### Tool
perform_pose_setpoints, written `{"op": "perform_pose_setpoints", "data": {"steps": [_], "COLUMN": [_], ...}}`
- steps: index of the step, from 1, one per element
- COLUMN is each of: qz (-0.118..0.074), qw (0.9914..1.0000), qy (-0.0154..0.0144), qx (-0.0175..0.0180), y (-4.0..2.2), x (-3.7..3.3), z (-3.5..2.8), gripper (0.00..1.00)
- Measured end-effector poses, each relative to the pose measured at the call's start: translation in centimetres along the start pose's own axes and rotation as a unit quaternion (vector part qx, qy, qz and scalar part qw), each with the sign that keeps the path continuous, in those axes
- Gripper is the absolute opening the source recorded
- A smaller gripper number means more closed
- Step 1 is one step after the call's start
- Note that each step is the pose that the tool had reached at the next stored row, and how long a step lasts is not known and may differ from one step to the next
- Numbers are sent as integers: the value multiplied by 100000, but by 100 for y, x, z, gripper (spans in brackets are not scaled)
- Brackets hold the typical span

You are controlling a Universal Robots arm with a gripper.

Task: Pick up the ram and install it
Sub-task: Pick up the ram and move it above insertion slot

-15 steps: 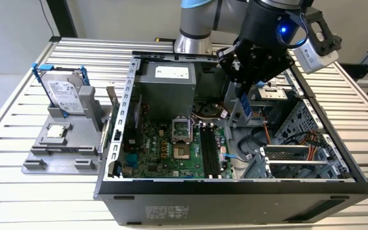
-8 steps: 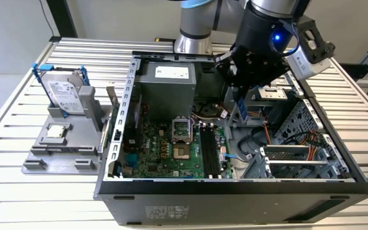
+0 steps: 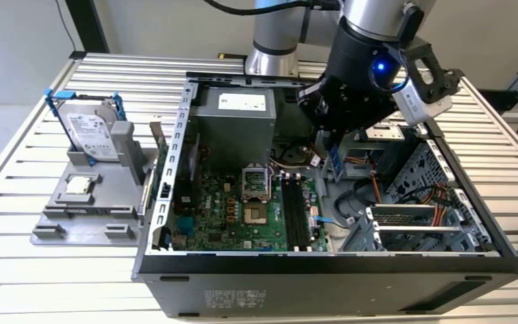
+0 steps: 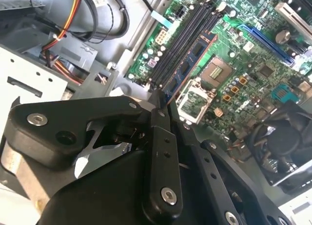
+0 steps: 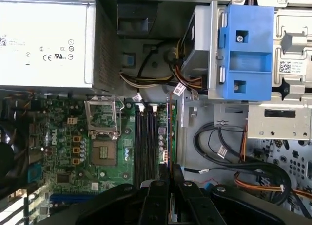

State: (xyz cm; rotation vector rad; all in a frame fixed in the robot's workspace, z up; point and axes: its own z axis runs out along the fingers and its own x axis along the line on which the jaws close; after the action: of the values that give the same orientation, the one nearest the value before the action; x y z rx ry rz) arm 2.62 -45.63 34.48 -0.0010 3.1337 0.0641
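Note:
The ram [image 4: 189, 63] is a thin blue stick with black chips. It is pinched at one end by my gripper [image 4: 163, 102], which is shut on it inside the open computer case [image 3: 164, 202]. In the first wrist view the ram [image 5: 169, 130] shows edge-on, running out from the gripper [image 5: 169, 167] alongside the black memory slots [image 5: 146, 137]. It hangs over the green motherboard [image 4: 243, 64], close beside the memory slots [image 4: 181, 40]; I cannot tell whether it touches one. In the exterior view the gripper [image 3: 320, 140] reaches down into the case above the memory slots [image 3: 297, 212].
A silver power supply [image 3: 237, 121] fills the case's back. The bare processor socket [image 3: 254, 182] lies beside the slots. A blue drive bracket [image 5: 246, 52] and loose cables [image 5: 229, 157] crowd one side. Outside the case, a grey stand [image 3: 88, 209] carries a hard drive [image 3: 92, 128] and a small silver chip [image 3: 79, 183].

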Motion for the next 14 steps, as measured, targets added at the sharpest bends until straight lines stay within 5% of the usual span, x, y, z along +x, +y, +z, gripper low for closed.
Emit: {"op": "perform_pose_setpoints", "data": {"steps": [9,14], "qz": [4549,4557], "qw": [99896,99896], "qy": [-185,-189], "qx": [54,62], "y": [-2,-1], "x": [7,15], "z": [163,254], "gripper": [0,0]}}
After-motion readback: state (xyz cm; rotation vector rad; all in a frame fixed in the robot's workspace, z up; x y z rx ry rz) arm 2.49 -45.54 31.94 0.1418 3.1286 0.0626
